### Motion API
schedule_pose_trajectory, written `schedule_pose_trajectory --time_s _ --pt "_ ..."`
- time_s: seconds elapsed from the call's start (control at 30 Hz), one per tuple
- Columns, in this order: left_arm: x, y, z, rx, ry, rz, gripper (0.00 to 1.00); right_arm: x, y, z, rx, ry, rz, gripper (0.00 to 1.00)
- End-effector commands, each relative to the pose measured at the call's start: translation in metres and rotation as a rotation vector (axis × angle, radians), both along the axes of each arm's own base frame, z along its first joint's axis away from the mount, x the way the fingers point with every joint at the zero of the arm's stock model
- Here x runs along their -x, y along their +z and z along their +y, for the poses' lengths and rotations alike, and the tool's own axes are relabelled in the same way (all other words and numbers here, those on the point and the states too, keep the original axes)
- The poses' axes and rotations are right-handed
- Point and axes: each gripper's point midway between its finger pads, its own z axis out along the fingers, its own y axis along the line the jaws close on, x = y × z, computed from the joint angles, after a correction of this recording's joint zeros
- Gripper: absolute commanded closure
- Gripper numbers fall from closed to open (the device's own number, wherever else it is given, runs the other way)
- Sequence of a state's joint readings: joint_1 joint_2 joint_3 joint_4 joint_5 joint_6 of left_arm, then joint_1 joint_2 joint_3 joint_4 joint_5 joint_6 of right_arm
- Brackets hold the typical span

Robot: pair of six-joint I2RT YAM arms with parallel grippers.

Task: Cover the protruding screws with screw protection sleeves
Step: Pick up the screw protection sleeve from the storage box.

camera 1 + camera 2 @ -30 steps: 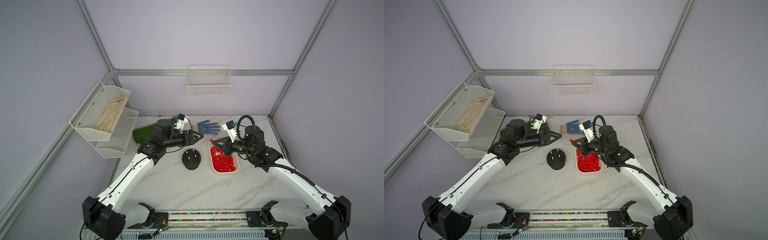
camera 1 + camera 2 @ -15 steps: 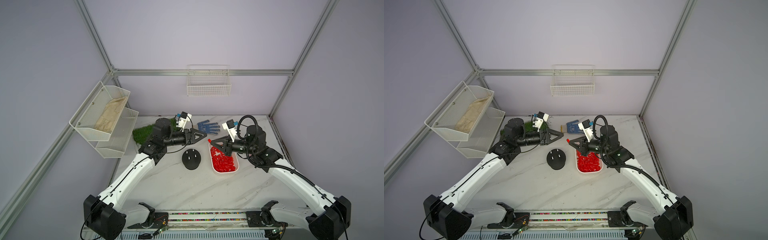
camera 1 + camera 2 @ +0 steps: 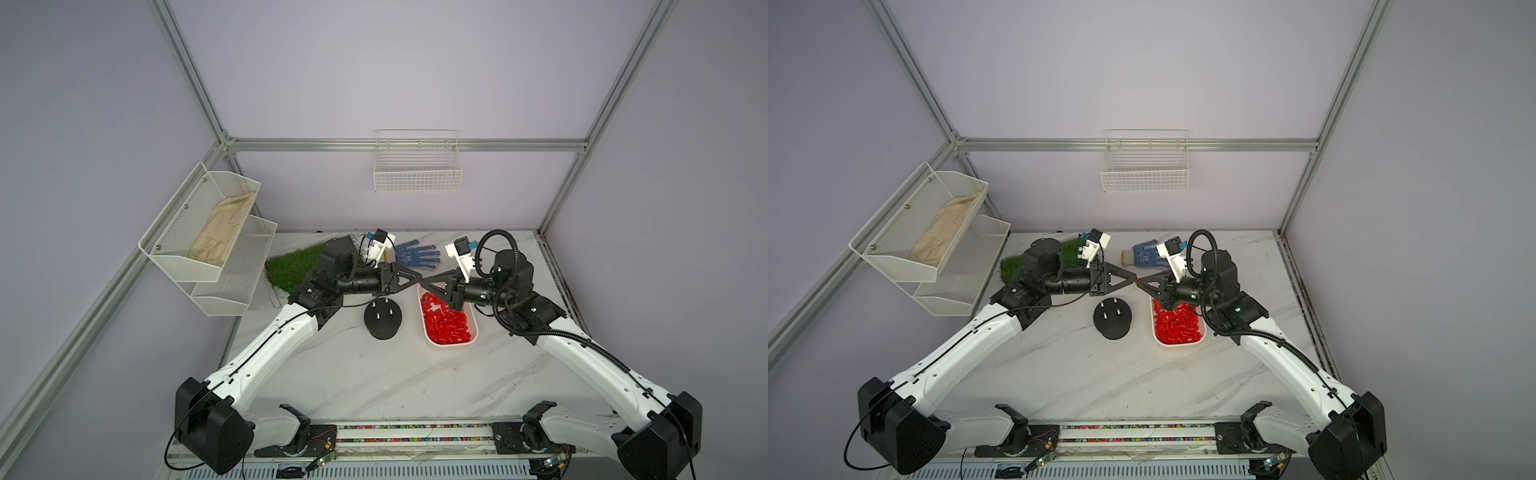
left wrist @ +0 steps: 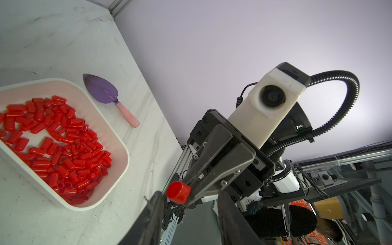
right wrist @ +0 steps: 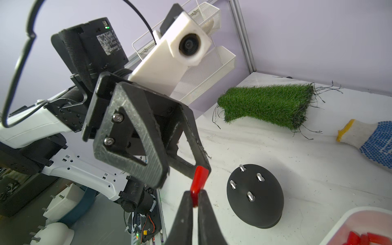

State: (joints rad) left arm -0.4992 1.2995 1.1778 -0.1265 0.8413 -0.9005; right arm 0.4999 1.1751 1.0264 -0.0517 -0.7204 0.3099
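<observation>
Right wrist: my right gripper pinches one red sleeve. My left gripper open, tips either side of it. Four bare screws on black base nearby. More sleeves in white tray.

Left end effector has reached sleeve in right end effector

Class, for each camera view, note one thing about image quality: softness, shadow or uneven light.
In both top views, light is soft and even, dimming toward the corners; the table shows only faint shadows. In the left wrist view, the left gripper, near the lens, is dark and blurred, the sleeve crisp. In the right wrist view, the screws glint sharply.
</observation>
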Motion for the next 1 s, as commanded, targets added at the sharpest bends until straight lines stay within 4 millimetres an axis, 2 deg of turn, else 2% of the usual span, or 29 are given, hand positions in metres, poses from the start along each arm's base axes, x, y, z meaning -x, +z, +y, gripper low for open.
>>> schedule_pose_trajectory --time_s 0.0,0.2,0.47,0.63,0.67,0.83,0.97 --pt "0.001 0.008 -0.002 0.022 -0.016 -0.037 0.58 0.006 0.008 0.0 -0.019 0.025 -0.03 0.9" --pt "-0.002 0.009 -0.003 0.032 -0.012 -0.039 0.64 0.01 0.005 0.0 -0.012 0.045 -0.024 0.9" --pt "-0.001 0.011 -0.005 0.037 -0.02 -0.04 0.8 0.01 0.004 0.001 -0.012 0.048 -0.024 0.9" --pt "-0.002 0.01 -0.004 0.036 -0.016 -0.039 0.97 0.01 0.004 0.001 -0.017 0.05 -0.017 0.88" --pt "-0.001 0.011 -0.004 0.036 -0.013 -0.043 0.99 0.01 0.005 0.001 -0.021 0.049 -0.017 0.86" --pt "-0.009 0.006 0.0 0.034 0.041 -0.039 1.0 0.001 0.012 -0.003 -0.034 -0.022 0.023 0.61" --pt "-0.022 -0.004 0.008 0.037 0.129 -0.013 1.0 -0.008 0.015 -0.005 -0.019 -0.069 0.064 0.54"
